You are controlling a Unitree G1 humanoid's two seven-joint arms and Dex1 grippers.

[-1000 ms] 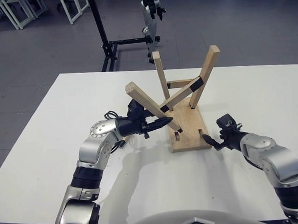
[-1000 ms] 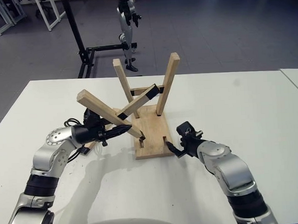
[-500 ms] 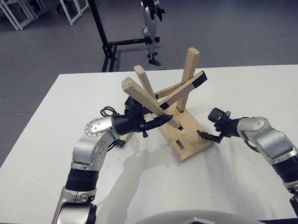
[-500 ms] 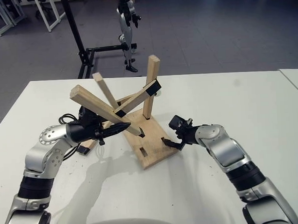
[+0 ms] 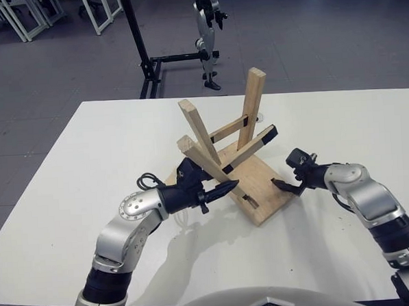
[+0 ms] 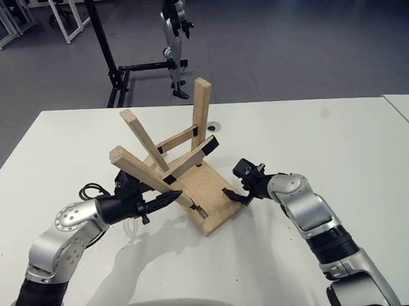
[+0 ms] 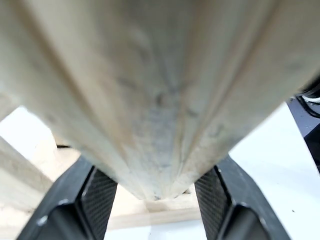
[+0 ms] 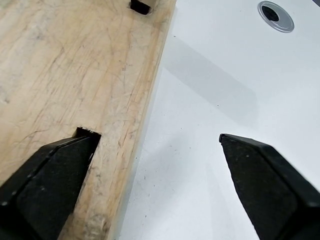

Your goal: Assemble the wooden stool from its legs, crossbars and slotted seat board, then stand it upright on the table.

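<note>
The seat board lies flat near the middle of the white tabletop, turned so one corner points toward me at 6 o'clock. Two legs stand in it on its 12 o'clock side: one leg leaning toward 11 o'clock, the other leg nearly upright, with a short crossbar joining them.

My left gripper comes in from 8 o'clock of the board and is closed on a slanting leg, a finger pressed against each side. That leg's lower end sits at a slot near the board's front corner, and its top leans toward 10 o'clock. A black-tipped crossbar runs from it toward 2 o'clock, passing the upright leg.

My right gripper is at the board's 3 o'clock edge, spread wide and holding nothing, one finger with its tip in an empty slot, the other over bare tabletop. I cannot tell whether it touches the board.
</note>
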